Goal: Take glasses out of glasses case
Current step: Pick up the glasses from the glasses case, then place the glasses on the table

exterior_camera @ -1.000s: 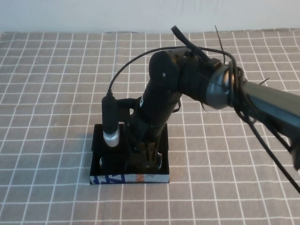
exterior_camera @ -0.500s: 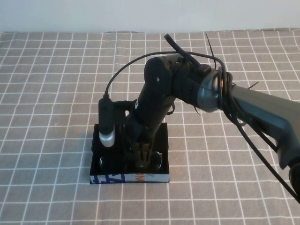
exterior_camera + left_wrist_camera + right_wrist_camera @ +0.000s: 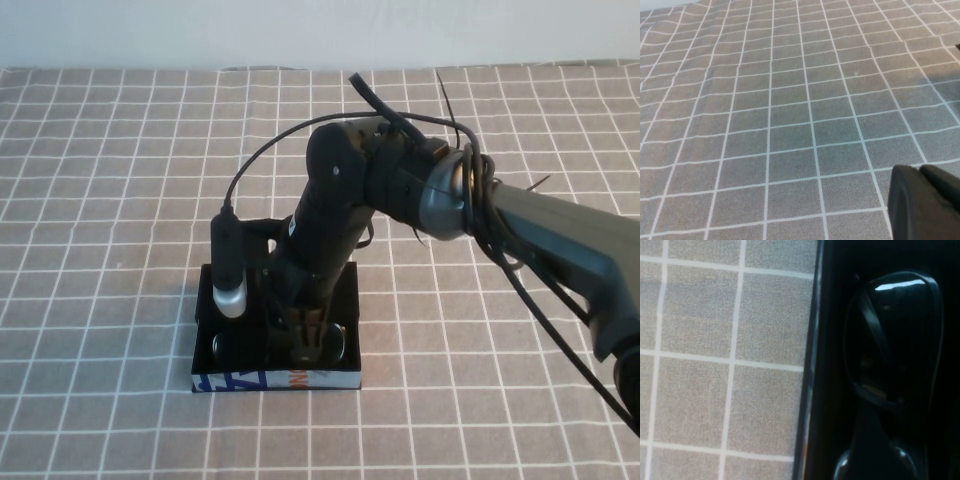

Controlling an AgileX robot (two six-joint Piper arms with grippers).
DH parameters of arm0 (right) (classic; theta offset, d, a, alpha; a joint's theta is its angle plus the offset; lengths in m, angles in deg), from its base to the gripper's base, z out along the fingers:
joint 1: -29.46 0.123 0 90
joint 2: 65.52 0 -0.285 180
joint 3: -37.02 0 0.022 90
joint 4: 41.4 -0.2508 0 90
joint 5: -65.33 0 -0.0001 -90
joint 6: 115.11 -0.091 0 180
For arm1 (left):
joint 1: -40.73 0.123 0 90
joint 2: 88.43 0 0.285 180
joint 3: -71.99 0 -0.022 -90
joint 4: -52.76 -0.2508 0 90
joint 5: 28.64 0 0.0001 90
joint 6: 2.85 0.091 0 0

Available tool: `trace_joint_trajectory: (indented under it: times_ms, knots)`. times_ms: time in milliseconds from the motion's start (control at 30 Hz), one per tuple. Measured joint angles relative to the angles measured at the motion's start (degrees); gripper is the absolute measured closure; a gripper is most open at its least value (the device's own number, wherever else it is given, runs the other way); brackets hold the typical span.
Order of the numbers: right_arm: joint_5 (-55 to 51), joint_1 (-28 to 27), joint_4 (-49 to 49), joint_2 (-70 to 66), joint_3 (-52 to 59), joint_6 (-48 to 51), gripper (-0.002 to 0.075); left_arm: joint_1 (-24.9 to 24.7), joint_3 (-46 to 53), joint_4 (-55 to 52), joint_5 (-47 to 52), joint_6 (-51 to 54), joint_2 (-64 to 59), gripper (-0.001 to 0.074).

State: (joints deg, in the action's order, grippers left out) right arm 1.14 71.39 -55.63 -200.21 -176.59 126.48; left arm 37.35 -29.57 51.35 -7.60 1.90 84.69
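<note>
The glasses case [image 3: 270, 381] is a black open box near the table's front, with a blue-and-white printed front side bearing an orange mark. The black glasses [image 3: 338, 346] lie inside it; a dark lens [image 3: 900, 315] and rim show in the right wrist view, beside the case's wall [image 3: 812, 390]. My right gripper [image 3: 308, 345] reaches down into the middle of the case and looks shut on the glasses at their centre [image 3: 875, 440]. My left gripper [image 3: 922, 200] is shut and empty over bare cloth, away from the case and out of the high view.
A grey cloth with a white grid [image 3: 120, 200] covers the table. The right arm [image 3: 520, 215] with its cables crosses from the right edge. Its wrist camera [image 3: 232, 270] hangs over the case's left half. A white wall runs along the far edge.
The right gripper sank slightly deeper into the case and the arm swung slightly left a second ago. In the last half second it has hardly moved.
</note>
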Motion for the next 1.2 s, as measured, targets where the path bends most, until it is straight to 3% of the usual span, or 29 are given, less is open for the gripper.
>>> trace_joint_trajectory:
  times_ms: [500, 567, 733, 867, 1033, 1200]
  knots:
    - [-0.4, 0.1, 0.1, -1.8, 0.0, 0.1, 0.0435, 0.0, 0.0, 0.0, 0.0, 0.0, 0.0, 0.0739]
    - [-0.4, 0.1, 0.2, -1.8, 0.0, 0.1, 0.0477, 0.0, 0.0, 0.0, 0.0, 0.0, 0.0, 0.0739]
    - [-1.0, 0.1, 0.8, -1.8, -0.2, -0.1, 0.0671, 0.0, 0.0, 0.0, 0.0, 0.0, 0.0, 0.0739]
    - [-1.3, 0.2, 2.8, -0.5, -0.1, -3.1, 0.0712, 0.0, 0.0, 0.0, 0.0, 0.0, 0.0, 0.0739]
    - [-1.5, 0.2, 7.5, 5.0, 0.0, -15.1, 0.0715, 0.0, 0.0, 0.0, 0.0, 0.0, 0.0, 0.0739]
    - [-2.5, -1.3, 13.3, 14.9, 5.1, -41.2, 0.0715, 0.0, 0.0, 0.0, 0.0, 0.0, 0.0, 0.0739]
